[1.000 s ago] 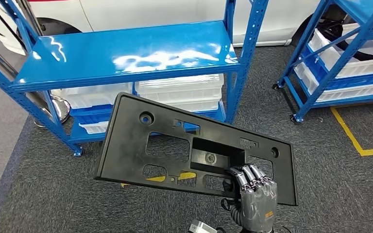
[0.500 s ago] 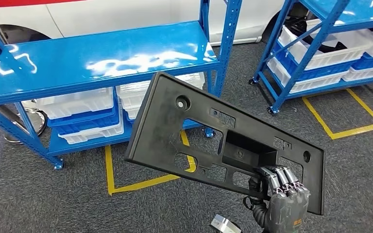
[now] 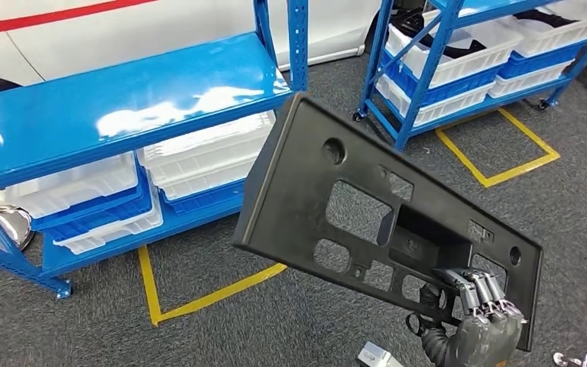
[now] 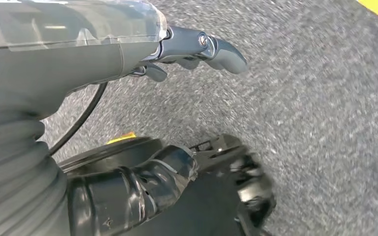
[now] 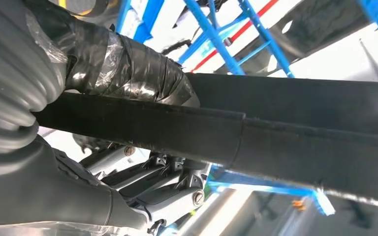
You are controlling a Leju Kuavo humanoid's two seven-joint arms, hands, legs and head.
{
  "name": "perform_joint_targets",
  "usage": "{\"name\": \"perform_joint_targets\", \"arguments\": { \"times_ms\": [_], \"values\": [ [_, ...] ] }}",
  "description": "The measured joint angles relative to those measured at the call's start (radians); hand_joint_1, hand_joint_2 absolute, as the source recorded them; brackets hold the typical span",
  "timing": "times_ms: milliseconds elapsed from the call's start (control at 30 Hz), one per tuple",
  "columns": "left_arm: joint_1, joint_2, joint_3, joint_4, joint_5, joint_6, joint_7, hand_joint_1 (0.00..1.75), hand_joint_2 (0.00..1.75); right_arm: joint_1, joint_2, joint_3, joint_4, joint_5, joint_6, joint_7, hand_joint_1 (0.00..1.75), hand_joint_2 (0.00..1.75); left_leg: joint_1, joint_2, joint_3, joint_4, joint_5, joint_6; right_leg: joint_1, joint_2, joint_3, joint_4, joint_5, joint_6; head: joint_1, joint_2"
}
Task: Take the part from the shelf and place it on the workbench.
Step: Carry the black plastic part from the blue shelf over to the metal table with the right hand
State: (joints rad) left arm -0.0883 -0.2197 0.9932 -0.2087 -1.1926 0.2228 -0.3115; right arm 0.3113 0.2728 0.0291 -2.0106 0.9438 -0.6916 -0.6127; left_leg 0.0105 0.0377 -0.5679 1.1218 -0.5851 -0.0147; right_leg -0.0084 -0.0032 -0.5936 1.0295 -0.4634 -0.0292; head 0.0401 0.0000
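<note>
White bins (image 3: 199,157) sit under a blue rack's top (image 3: 122,103); yellow floor tape (image 3: 199,300) marks grey carpet (image 3: 69,329).

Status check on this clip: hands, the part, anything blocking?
Right hand grips black part by its lower edge, tilted, off the blue shelf. Left hand holds nothing, over carpet. Workbench not visible; nothing blocking seen.

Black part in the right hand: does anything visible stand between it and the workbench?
Cannot be judged: no workbench is in the frames. The right hand holds the black part by its lower edge, above grey carpet, clear of the blue shelf. Nothing touches the part but the hand.
</note>
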Motion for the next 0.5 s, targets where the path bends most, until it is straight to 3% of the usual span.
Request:
{"name": "perform_joint_targets", "arguments": {
  "times_ms": [67, 100, 133, 167, 233, 300, 367, 433, 500],
  "values": [
    [0.003, 0.0, 0.004, 0.0, 0.0, 0.0, 0.0, 0.0, 1.75, 0.002, 0.008, -0.004, -0.001, -0.014, 0.0, -0.007, 1.75, 1.75, 0.001, -0.023, -0.059, 0.131, -0.056, -0.003, 0.001, 0.02, -0.002, 0.001, 0.002, -0.004, -0.001, 0.0],
    [0.005, 0.0, 0.005, 0.0, 0.0, 0.0, 0.0, 0.0, 1.75, 0.004, 0.01, -0.006, -0.001, -0.02, 0.0, -0.009, 1.75, 1.75, 0.001, -0.026, -0.074, 0.162, -0.058, -0.003, 0.002, 0.032, -0.002, 0.001, 0.002, -0.004, -0.001, 0.0],
    [0.007, 0.0, 0.006, 0.0, 0.0, 0.0, 0.001, 0.0, 1.75, 0.006, 0.011, -0.009, -0.001, -0.024, 0.0, -0.01, 1.75, 1.75, 0.001, -0.029, -0.072, 0.157, -0.04, -0.001, 0.003, 0.045, -0.002, 0.002, 0.003, -0.004, -0.001, 0.0],
    [0.008, 0.0, 0.006, 0.0, 0.001, 0.0, 0.001, 0.0, 1.75, 0.007, 0.012, -0.011, -0.001, -0.029, 0.0, -0.012, 1.75, 1.75, 0.0, -0.036, -0.052, 0.111, -0.004, 0.003, 0.004, 0.058, -0.001, 0.003, 0.003, -0.004, -0.001, 0.0],
    [0.008, 0.001, 0.007, 0.0, 0.001, 0.0, 0.001, 0.0, 1.75, 0.009, 0.014, -0.015, -0.001, -0.04, 0.0, -0.016, 1.75, 1.75, 0.001, -0.074, 0.006, -0.023, 0.066, 0.015, 0.005, 0.083, -0.001, 0.007, 0.004, -0.001, 0.0, 0.0],
    [0.008, 0.002, 0.008, 0.0, 0.001, 0.001, 0.001, 0.0, 1.75, 0.01, 0.017, -0.018, -0.002, -0.052, 0.0, -0.019, 1.75, 1.75, 0.0, -0.106, 0.039, -0.103, 0.086, 0.022, 0.003, 0.103, -0.008, 0.009, 0.007, 0.008, 0.0, 0.0],
    [0.005, 0.002, 0.008, 0.0, 0.002, 0.001, 0.001, 0.0, 1.75, 0.014, 0.017, -0.02, -0.004, -0.061, 0.0, -0.02, 1.75, 1.75, -0.002, -0.098, 0.045, -0.119, 0.085, 0.026, 0.0, 0.124, -0.015, 0.007, 0.014, 0.023, 0.0, 0.0],
    [0.003, 0.001, 0.008, 0.0, 0.002, 0.001, 0.0, 0.0, 1.75, 0.02, 0.017, -0.024, -0.008, -0.067, 0.0, -0.019, 1.75, 1.75, 0.0, -0.073, 0.05, -0.131, 0.095, 0.037, 0.001, 0.106, -0.025, 0.022, 0.004, 0.032, 0.001, 0.0],
    [0.004, 0.001, 0.008, 0.0, 0.003, 0.001, 0.0, 0.0, 1.75, 0.021, 0.017, -0.026, -0.01, -0.07, 0.0, -0.02, 1.75, 1.75, 0.002, -0.046, 0.052, -0.141, 0.101, 0.048, 0.002, 0.052, -0.061, 0.104, -0.049, 0.038, 0.003, 0.0]
  ]
}}
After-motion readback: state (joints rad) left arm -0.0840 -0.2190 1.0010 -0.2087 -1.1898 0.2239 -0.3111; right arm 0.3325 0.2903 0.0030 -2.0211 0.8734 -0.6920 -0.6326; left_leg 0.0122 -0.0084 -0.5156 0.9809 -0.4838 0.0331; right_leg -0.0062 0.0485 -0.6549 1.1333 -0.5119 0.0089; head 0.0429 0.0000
